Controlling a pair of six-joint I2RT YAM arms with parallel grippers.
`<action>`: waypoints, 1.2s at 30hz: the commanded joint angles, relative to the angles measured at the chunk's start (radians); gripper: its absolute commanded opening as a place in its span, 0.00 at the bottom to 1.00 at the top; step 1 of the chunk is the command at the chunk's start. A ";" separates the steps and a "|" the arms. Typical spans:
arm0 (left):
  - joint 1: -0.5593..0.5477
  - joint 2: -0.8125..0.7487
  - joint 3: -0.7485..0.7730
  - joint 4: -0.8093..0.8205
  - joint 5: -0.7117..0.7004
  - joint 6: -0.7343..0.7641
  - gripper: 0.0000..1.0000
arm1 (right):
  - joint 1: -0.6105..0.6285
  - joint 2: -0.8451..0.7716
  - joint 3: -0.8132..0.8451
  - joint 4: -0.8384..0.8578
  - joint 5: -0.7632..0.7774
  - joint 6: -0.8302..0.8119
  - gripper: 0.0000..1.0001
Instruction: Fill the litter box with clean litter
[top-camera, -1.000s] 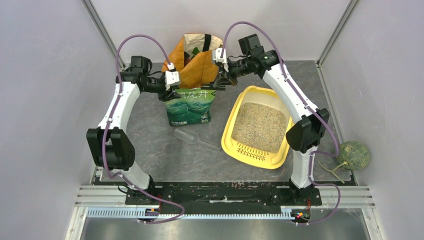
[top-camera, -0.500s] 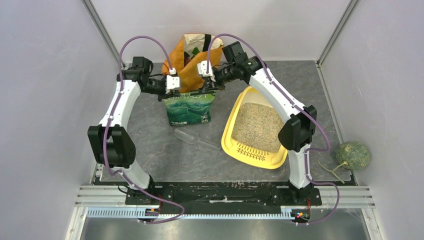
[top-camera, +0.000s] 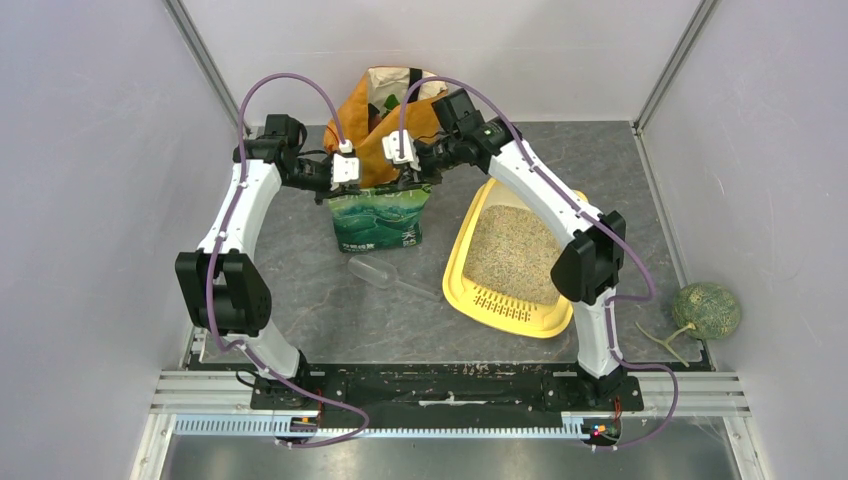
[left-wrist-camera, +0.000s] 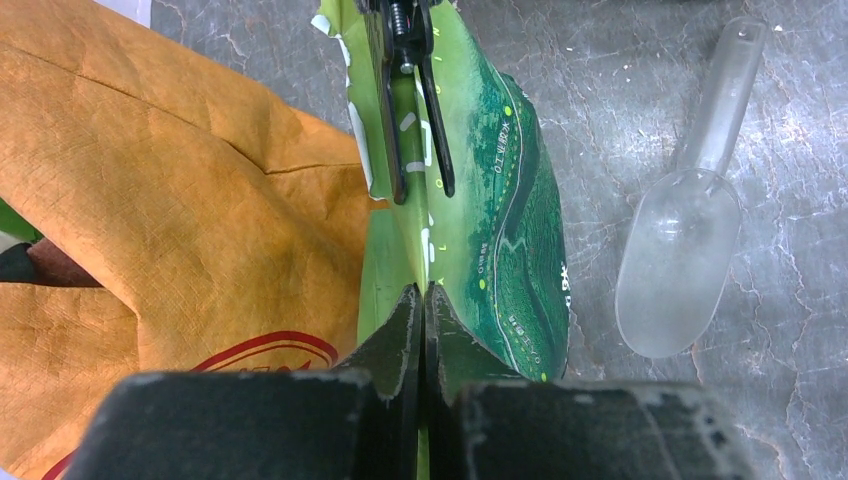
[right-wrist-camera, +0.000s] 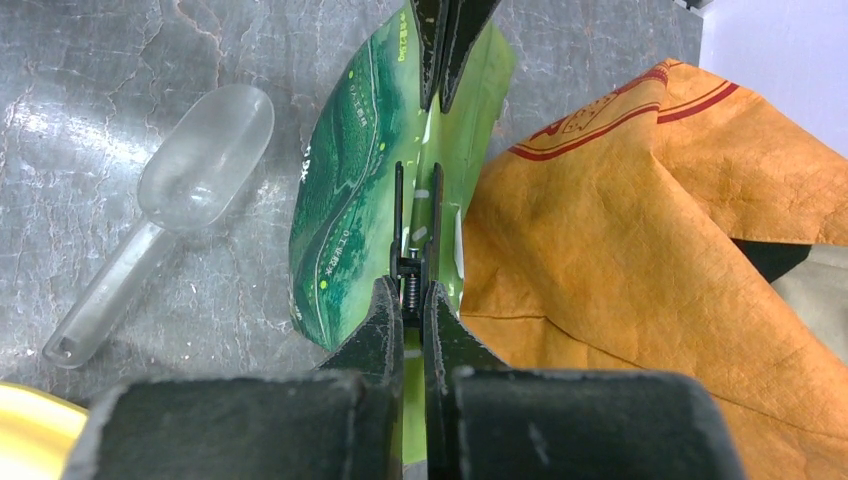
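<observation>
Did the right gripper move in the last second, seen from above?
Yes. The right gripper moved left, away from the yellow litter box, along the top edge of the green litter bag toward the left gripper.

We take this for a robotics lab test cell, not a home. Plain pale partition walls (top-camera: 90, 150) box in a grey marbled desk (top-camera: 320, 310). The left arm (top-camera: 235, 215) and right arm (top-camera: 540, 195) are bolted to a black base plate (top-camera: 440, 385) beside aluminium rails (top-camera: 200, 395), with purple cables (top-camera: 287, 77) looping overhead.
</observation>
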 joint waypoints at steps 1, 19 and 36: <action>-0.004 -0.002 0.037 -0.022 0.031 0.047 0.02 | 0.023 -0.004 0.016 0.041 0.036 -0.014 0.00; -0.003 -0.010 0.033 -0.021 0.025 0.062 0.02 | -0.024 0.019 -0.012 0.023 0.012 -0.017 0.00; -0.003 -0.009 0.038 -0.020 0.023 0.065 0.02 | -0.061 0.028 -0.032 -0.017 -0.027 -0.040 0.00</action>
